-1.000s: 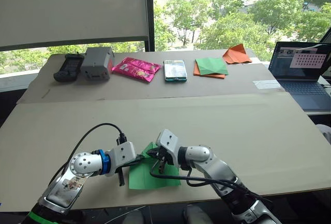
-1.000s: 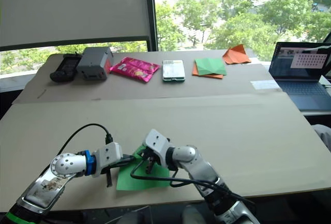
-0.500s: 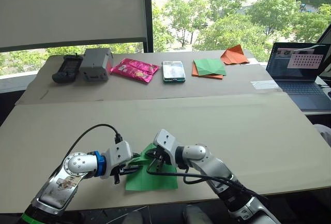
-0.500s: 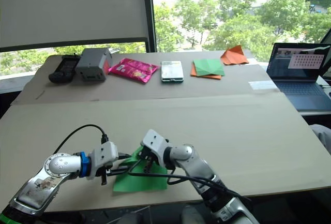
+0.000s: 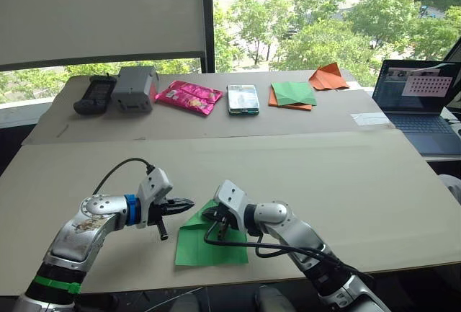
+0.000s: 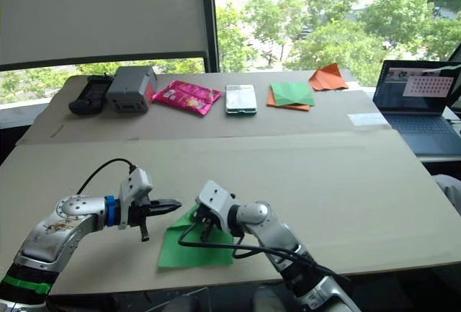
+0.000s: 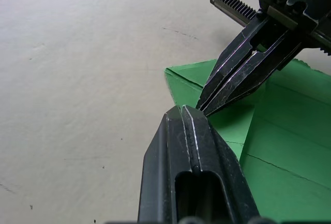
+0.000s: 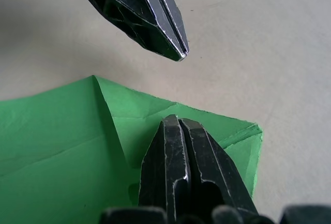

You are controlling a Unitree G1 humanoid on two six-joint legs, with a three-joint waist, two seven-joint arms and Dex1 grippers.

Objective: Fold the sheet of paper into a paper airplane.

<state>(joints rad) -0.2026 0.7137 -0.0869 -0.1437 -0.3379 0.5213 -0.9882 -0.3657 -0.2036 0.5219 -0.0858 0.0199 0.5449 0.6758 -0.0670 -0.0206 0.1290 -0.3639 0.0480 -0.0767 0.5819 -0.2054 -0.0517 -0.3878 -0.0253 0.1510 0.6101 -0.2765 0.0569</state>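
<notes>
The sheet of paper [image 5: 210,243] is bright green and lies flat near the table's front edge. Its far-left corner is folded in, and creases cross it [image 8: 62,141]. My right gripper [image 5: 209,216] is shut, and its tips rest on the folded flap at the paper's upper-left part [image 7: 227,123]. My left gripper [image 5: 190,202] is shut with nothing in it. It hovers just left of the paper's edge, over bare table, and its tip [image 8: 181,56] sits a short gap from the right gripper's tip. A black cable runs over the paper below the right wrist.
Along the back board stand a black remote [image 5: 95,94], a grey box [image 5: 135,87], a pink packet [image 5: 189,96], a clear-lidded plastic box, a green-and-orange paper stack [image 5: 292,94] and an orange pointed paper shape [image 5: 328,76]. A laptop [image 5: 421,96] sits at the right.
My left gripper has risen a little, off the paper. The right gripper stays on the flap.
</notes>
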